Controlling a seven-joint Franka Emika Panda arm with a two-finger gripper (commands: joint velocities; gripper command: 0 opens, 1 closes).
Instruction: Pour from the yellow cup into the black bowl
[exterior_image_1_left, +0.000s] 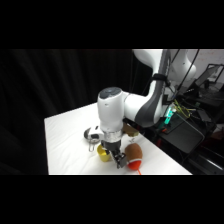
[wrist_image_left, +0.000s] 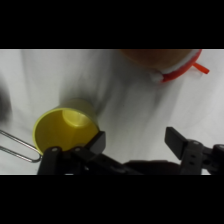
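The yellow cup (exterior_image_1_left: 103, 153) stands upright on the white table (exterior_image_1_left: 65, 145), just below the arm's wrist. Seen from the wrist, the yellow cup (wrist_image_left: 65, 131) lies to the left of my left fingertip (wrist_image_left: 98, 142), with its rim touching or just beside it. My gripper (wrist_image_left: 136, 142) is open, and only bare table shows between the fingers. From the side, the gripper (exterior_image_1_left: 120, 162) hangs low between the cup and an orange-and-red object. The black bowl (exterior_image_1_left: 91, 134) sits just behind the cup, partly hidden by the arm.
An orange-and-red rounded object (exterior_image_1_left: 134, 155) lies right of the gripper, and shows at the wrist view's top as the orange-and-red object (wrist_image_left: 165, 62). A metal wire handle (wrist_image_left: 20, 147) lies left of the cup. The table's right edge runs close by, with dark equipment (exterior_image_1_left: 185, 132) beyond it.
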